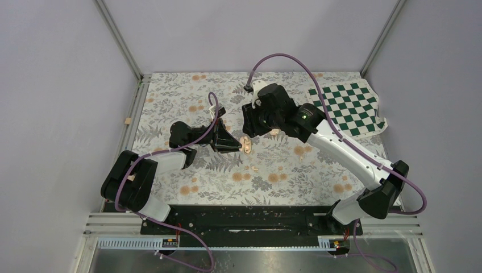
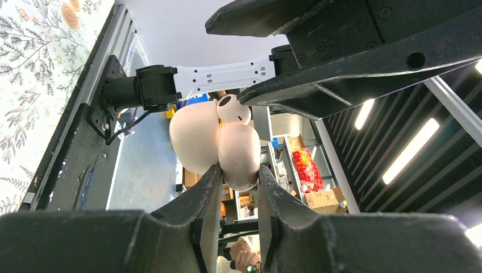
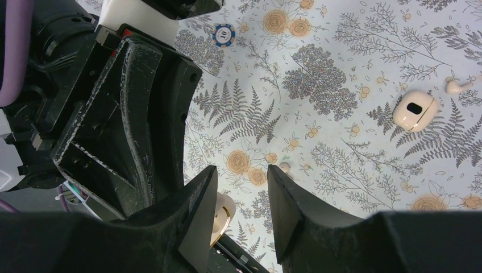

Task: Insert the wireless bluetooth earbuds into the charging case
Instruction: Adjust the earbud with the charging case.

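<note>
The top camera looks down from high above the near edge at the whole surface (image 1: pixel 170 102). The left wrist camera peeks past the left gripper (image 2: pixel 240 170), up over the near edge. The right wrist camera looks down closely at that same surface.

Bench (image 1: pixel 170 96) has a floral fern-print cloth over it, with a green-and-white checkered mat (image 1: pixel 349 108) at the far right corner. Plain pale lilac walls (image 1: pixel 57 85), aluminium posts (image 1: pixel 118 38) in the corners. Long strip lights (image 2: pixel 412 151) on a dark ceiling, and cardboard boxes (image 2: pixel 323 199) stacked further off.
</note>
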Robot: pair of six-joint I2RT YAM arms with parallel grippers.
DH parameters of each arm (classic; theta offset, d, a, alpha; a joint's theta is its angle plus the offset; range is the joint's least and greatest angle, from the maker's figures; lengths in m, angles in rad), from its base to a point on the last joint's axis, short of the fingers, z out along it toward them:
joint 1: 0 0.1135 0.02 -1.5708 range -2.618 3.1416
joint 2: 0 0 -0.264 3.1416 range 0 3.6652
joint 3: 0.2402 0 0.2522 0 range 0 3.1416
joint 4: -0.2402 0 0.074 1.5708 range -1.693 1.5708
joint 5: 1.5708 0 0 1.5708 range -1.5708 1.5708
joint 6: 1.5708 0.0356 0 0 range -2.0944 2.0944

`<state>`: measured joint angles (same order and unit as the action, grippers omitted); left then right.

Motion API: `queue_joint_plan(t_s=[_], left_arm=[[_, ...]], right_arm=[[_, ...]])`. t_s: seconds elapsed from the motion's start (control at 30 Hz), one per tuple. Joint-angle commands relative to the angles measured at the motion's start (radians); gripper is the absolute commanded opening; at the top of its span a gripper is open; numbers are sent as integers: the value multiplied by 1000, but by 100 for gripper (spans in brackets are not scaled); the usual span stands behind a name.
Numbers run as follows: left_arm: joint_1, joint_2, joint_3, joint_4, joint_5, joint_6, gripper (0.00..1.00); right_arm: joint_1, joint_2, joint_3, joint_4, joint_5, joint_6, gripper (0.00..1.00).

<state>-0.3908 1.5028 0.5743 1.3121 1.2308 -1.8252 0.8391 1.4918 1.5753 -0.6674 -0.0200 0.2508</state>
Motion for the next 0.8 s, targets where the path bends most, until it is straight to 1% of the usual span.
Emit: queue_joint_plan(t_s=[0.0,0.77], left_arm=[[5,-1,43,78,-4,6,0],[4,12,52,78,-2,4,0]], right_arm=[[11,4,35,4,-14,-13,46],[11,-62,-52,16,56,-8,45]])
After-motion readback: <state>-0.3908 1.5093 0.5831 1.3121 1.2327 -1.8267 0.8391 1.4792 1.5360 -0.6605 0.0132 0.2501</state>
